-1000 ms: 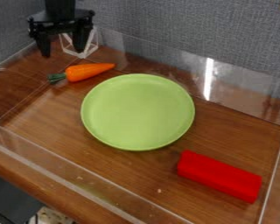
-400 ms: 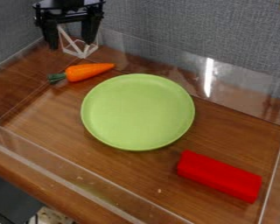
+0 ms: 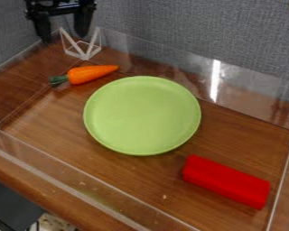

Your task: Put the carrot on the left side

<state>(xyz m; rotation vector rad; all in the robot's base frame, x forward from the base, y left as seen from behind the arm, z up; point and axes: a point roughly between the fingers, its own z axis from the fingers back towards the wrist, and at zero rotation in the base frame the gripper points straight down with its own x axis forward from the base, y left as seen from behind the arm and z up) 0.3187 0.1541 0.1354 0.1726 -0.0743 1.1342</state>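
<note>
At the far left corner of the wooden worktop (image 3: pixel 62 117), the black hand (image 3: pixel 60 20) hangs with its fingers spread apart, released and holding nothing. Below it, nearer the camera, the carrot (image 3: pixel 86 74) lies on its side, stem end pointing left, just beside the green plate's (image 3: pixel 142 115) far-left rim. A red block (image 3: pixel 227 180) lies near right.

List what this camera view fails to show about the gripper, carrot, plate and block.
- Gripper: its upper body and the arm are cut off by the top edge; only the dark open fingers show.
- Carrot: the stem end is small and dark, leaf detail unreadable.
- Green plate and red block: undersides hidden from this single view.
</note>
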